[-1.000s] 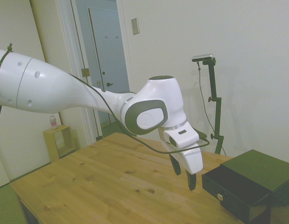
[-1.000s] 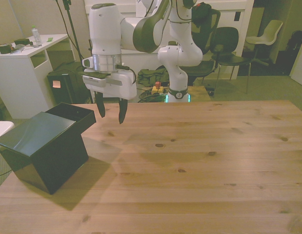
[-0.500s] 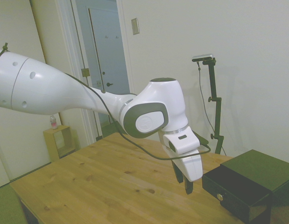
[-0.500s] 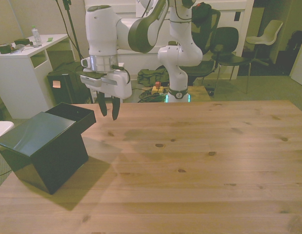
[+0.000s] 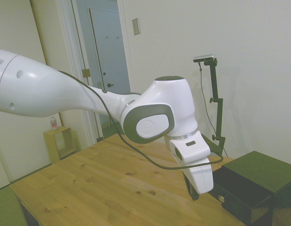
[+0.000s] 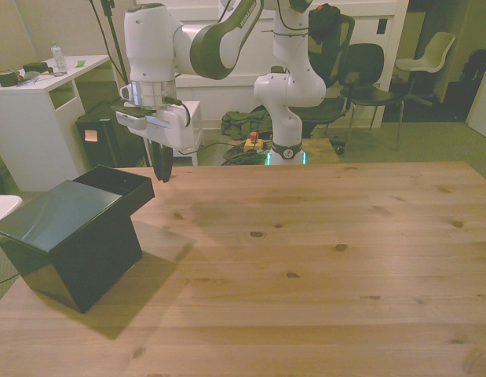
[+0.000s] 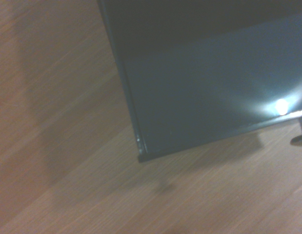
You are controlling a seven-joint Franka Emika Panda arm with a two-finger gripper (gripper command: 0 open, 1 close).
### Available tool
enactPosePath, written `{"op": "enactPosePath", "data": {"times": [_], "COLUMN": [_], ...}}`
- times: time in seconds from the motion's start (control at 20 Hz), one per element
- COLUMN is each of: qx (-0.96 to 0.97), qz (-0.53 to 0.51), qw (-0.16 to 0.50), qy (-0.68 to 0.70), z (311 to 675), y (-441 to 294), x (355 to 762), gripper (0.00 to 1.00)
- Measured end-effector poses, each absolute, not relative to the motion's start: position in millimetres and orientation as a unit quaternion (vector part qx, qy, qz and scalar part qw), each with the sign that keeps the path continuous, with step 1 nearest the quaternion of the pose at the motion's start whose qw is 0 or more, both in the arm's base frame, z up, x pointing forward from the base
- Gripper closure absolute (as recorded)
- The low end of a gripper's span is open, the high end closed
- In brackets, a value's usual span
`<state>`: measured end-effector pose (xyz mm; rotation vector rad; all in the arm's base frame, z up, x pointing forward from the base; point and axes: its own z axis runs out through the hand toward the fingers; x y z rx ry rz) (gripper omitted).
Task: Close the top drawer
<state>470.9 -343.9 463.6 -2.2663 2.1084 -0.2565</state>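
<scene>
Right now the gripper [image 6: 162,168] hangs just off the front of the top drawer [image 6: 126,187], fingers pressed together with nothing between them. Drawer is pulled out from the black cabinet [image 6: 66,236], which sits at the table's [image 6: 321,259] corner on the front view's left. In the side view the gripper [image 5: 196,193] is just beside the drawer front [image 5: 234,200]; can't tell if it's touching yet. Brass knob [image 5: 221,198] shows on that front, about level with the fingertips.

Wrist view: drawer's open interior [image 7: 209,83] and its front corner over bare wood. A bright glare spot sits on the inside floor.

My read: approach is still under way, push hasn't started.

How to do it well:
- Keep fingers together, use them as a flat pusher.
- Land on the drawer front near the knob's height, close to centre, so the drawer doesn't skew in its slot.
- Push straight along the slide axis, toward the cabinet.
- Go slowly; cabinet looks light and unanchored, so it may slide or rotate on the table instead of the drawer closing.
- Stop when the front sits flush with the cabinet face.
</scene>
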Motion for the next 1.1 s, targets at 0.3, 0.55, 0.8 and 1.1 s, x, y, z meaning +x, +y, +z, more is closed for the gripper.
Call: {"op": "enactPosePath", "data": {"times": [0.3,0.55,0.8,1.1], "qx": [-0.738,-0.741,-0.744,-0.748], "qz": [-0.083,-0.083,-0.082,-0.081], "qw": [0.012,0.008,0.005,0.007], "qy": [0.670,0.667,0.664,0.658], "z": [474,476,470,473], "y": [-356,-370,-384,-390], "x": [476,484,497,512], "gripper": [1.00,1.00,1.00,1.00]}}
